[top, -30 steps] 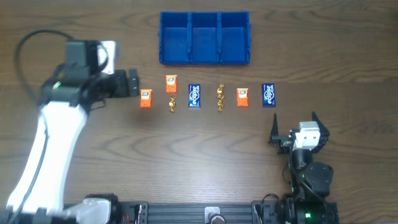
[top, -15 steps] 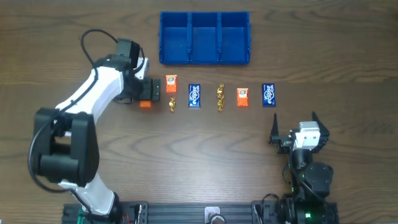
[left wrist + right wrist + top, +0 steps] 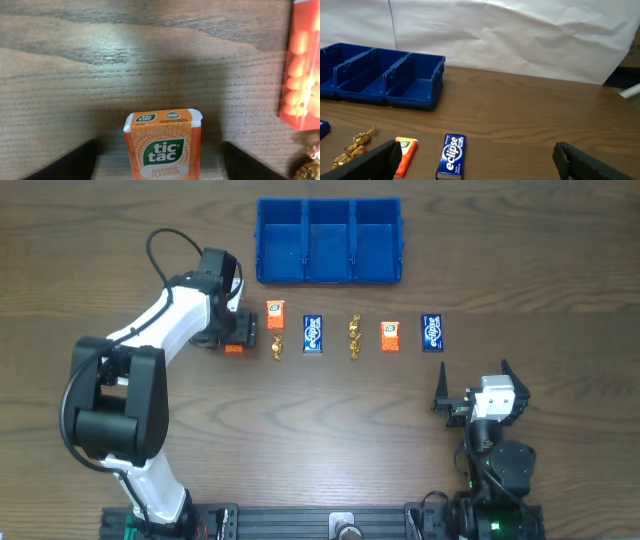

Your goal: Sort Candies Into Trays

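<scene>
The left gripper (image 3: 237, 331) is down at the leftmost orange mint box (image 3: 164, 145), fingers spread either side of it. The box is lying on the table (image 3: 330, 430). It is closing for the grasp; next it needs a square pinch, then a lift toward the blue tray (image 3: 330, 279).

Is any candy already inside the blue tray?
No, all three compartments of the blue tray show bare floors in the top view.

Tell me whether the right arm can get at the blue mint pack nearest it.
Probably yes. The blue mint pack lies flat just ahead of the right gripper, whose jaws stand open, with bare table between them and nothing touching the pack.
</scene>
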